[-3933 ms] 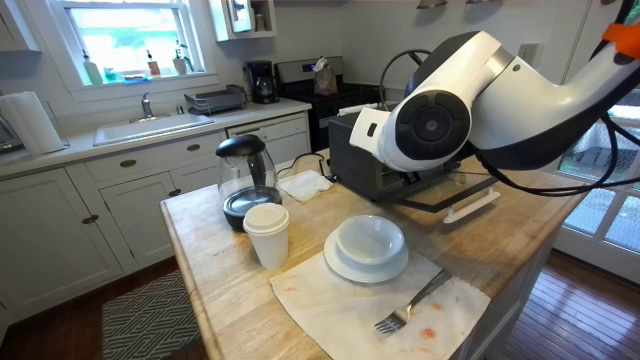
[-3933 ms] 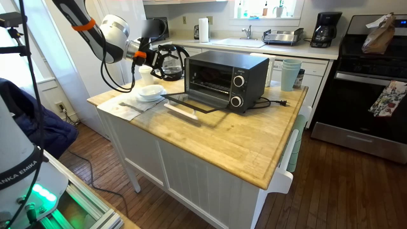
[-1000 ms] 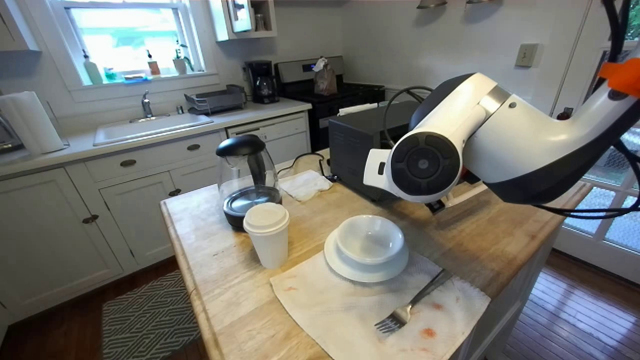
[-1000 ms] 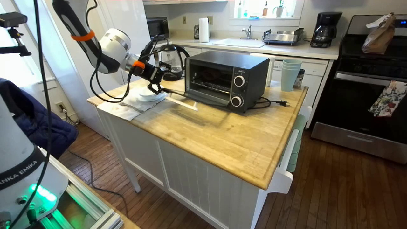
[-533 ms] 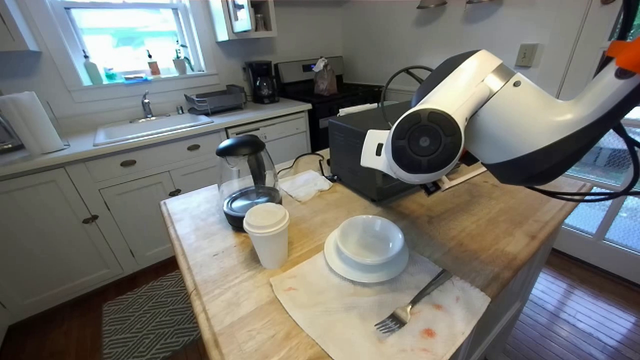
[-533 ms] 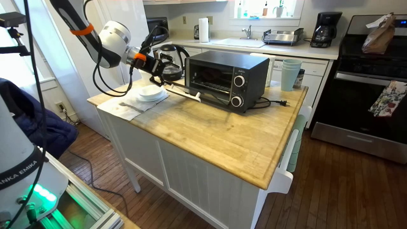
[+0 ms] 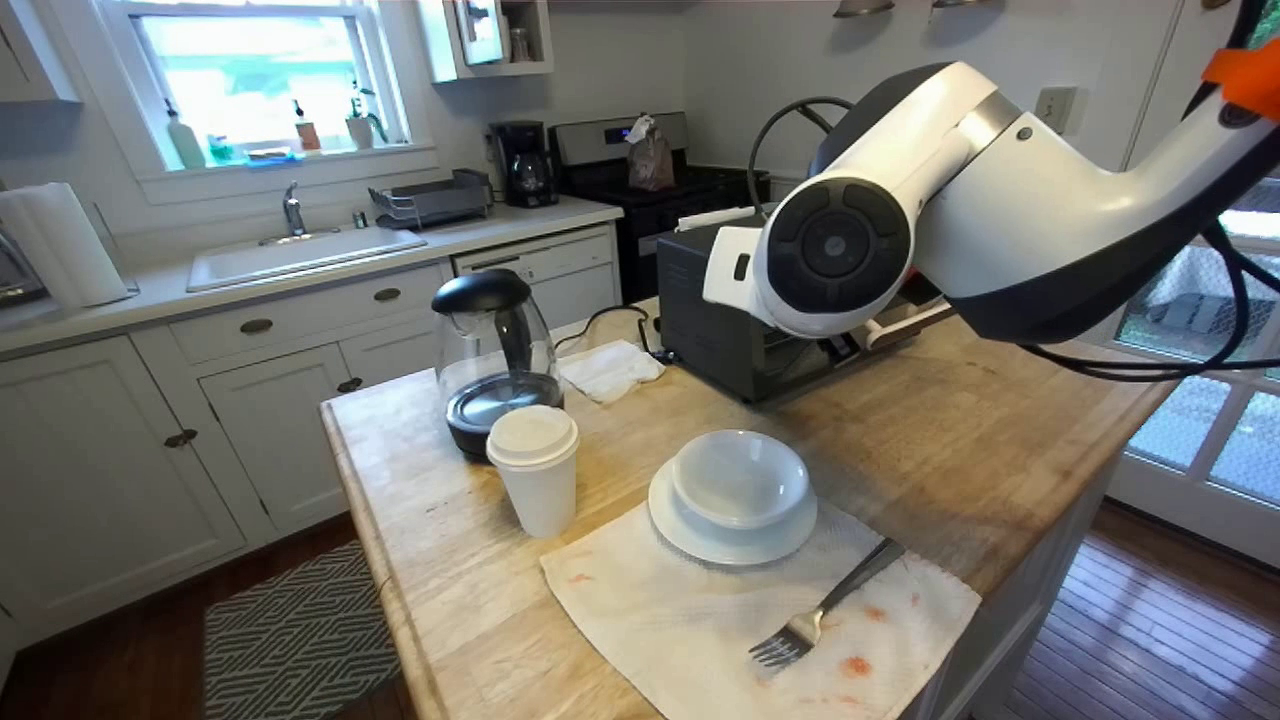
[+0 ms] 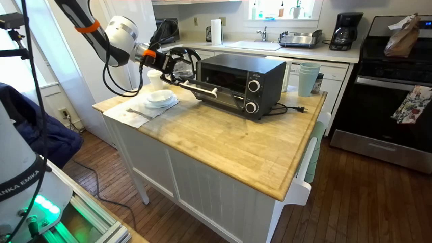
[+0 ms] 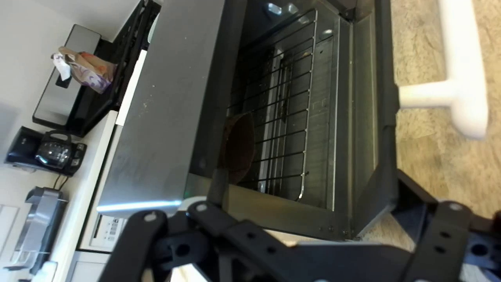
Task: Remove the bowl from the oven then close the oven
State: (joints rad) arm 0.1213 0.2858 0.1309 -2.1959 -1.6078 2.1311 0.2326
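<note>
The small white bowl (image 7: 740,478) sits upright on a white plate (image 7: 672,530) on a paper towel, in both exterior views (image 8: 160,96). It is out of the wrist view. The black toaster oven (image 8: 241,62) has its drop-down door partly raised, tilted outward, with a white handle (image 8: 200,89). My gripper (image 8: 182,72) is open, its lower finger at the door's free edge near one handle end; exact contact is hard to see. In the wrist view my open fingers (image 9: 313,192) are in the foreground, near the door's edge. Inside, beside the rack (image 9: 307,113), is a dark brown rounded thing (image 9: 239,148).
A glass kettle (image 7: 500,350) and a lidded white cup (image 7: 537,475) stand on the table near the gripper. A fork (image 7: 830,605) lies on the paper towel. Stacked blue cups (image 8: 308,81) and a loose plug cord (image 8: 290,107) are at the oven's knob side.
Earlier the door lay nearly flat and my gripper was above, then down at its edge. Over the last second my gripper rose toward the oven and the door swung up with it.
</note>
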